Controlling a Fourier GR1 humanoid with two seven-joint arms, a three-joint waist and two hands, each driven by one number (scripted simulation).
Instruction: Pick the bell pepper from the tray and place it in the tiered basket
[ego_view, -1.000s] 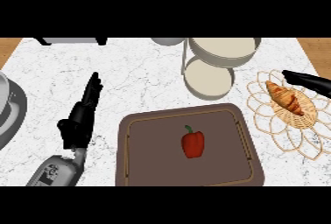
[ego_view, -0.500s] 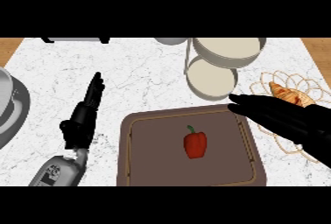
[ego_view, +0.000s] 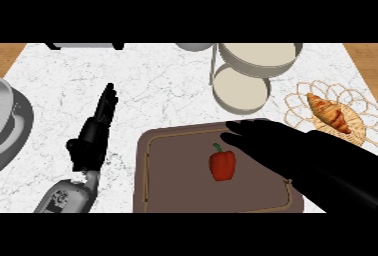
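While the bell pepper (ego_view: 223, 165) lies untouched mid-tray (ego_view: 170, 195), stem toward the far side, I note my right hand (ego_view: 277, 142) has advanced from the tray's right edge to hover just beside it, fingers straight and apart, holding nothing. Reach phase, I judge; grasp not begun. Tiered basket (ego_view: 16, 127) shows at the desk's far edge. Left hand (ego_view: 96, 135) rests open on the desk (ego_view: 162, 85). No readable writing or brands anywhere.
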